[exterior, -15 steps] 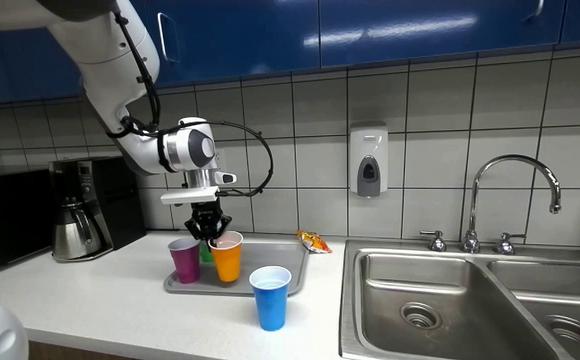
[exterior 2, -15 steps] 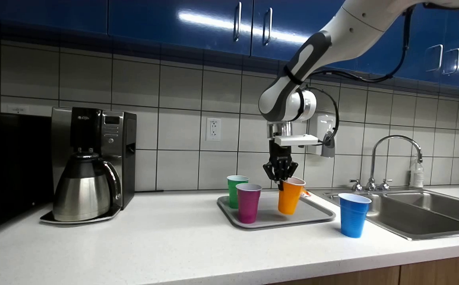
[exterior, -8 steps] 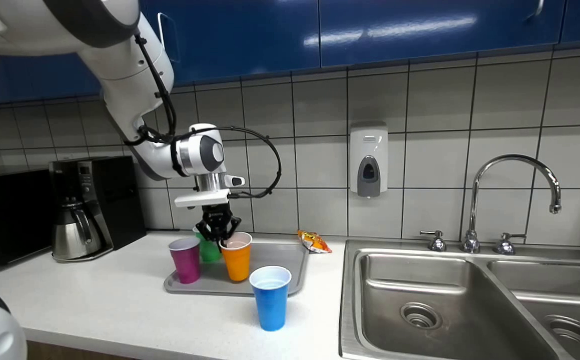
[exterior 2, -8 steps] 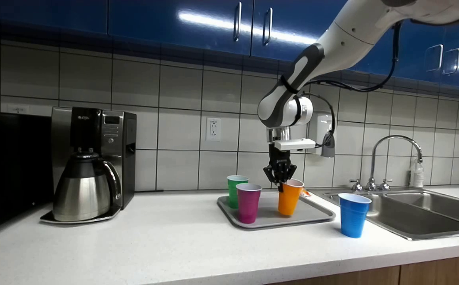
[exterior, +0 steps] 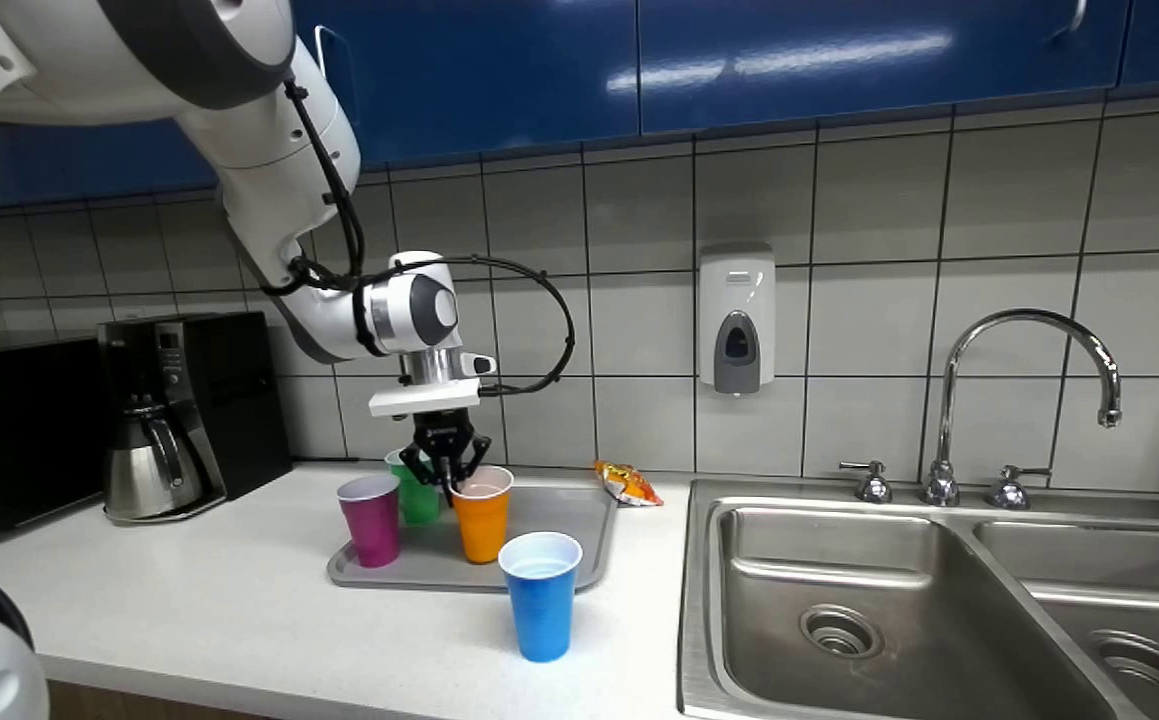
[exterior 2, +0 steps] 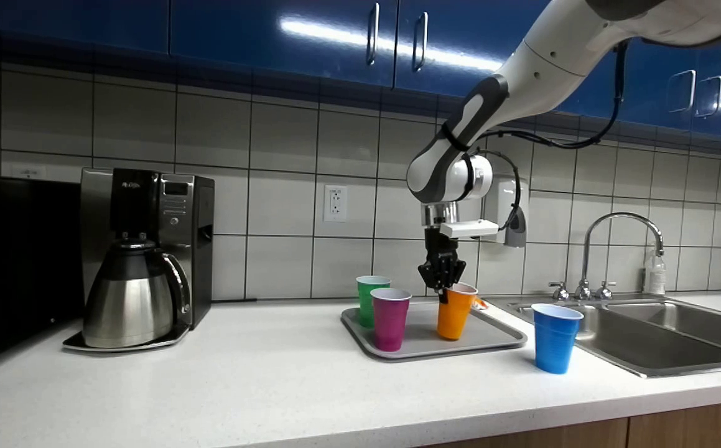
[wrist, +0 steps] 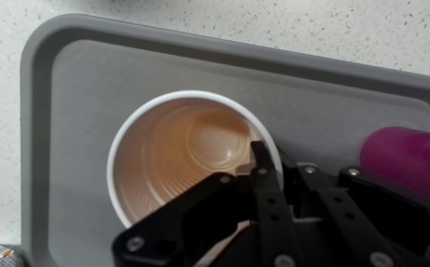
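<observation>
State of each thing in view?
Orange cup: upright, held
Gripper: shut on orange cup
Purple cup: upright on tray
Green cup: upright on tray
Blue cup: upright on counter
Carafe: seated in coffee maker
Faucet: no water running
Cabinet doors: closed
Snack bag: open or sealed unclear

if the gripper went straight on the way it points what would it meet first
The gray tray, probably, via the orange cup that the gripper pinches by its rim; whether the cup touches the tray is unclear.
</observation>
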You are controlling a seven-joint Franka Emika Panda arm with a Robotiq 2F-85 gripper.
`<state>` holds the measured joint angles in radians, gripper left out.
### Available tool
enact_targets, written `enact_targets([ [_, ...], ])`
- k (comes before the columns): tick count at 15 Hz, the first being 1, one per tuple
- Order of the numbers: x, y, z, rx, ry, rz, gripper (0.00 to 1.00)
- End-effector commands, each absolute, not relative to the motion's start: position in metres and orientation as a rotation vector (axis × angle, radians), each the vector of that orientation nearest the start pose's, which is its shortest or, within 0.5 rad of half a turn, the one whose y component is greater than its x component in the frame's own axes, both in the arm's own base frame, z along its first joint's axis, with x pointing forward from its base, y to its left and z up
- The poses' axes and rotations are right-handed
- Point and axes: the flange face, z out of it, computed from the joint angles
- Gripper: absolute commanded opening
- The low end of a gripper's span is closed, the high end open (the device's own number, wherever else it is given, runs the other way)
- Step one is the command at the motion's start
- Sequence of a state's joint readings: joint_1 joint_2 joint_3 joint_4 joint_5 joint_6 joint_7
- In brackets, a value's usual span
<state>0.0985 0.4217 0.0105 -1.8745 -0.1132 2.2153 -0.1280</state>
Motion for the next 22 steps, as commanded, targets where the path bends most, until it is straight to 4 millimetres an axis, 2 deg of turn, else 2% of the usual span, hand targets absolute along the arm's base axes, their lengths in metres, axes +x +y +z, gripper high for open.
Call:
enact_targets([
  [1, 0.6243, 0.0646, 0.2879, -3.157, -0.631, 0.168, 0.01],
  [4, 0.6185, 0.0672, 0.2835, -3.116, -0.718, 0.217, 0.01],
  [14, 0.6206, 0.0707, 0.2828, -3.088, -0.870, 0.226, 0.01],
  [15, 0.6199, 0.0713, 0.2825, -3.090, -0.874, 0.238, 0.30],
  [17, 0.6201, 0.0713, 0.2827, -3.100, -0.873, 0.244, 0.38],
  [22, 0.6213, 0.0685, 0.2855, -3.161, -0.786, 0.244, 0.75],
])
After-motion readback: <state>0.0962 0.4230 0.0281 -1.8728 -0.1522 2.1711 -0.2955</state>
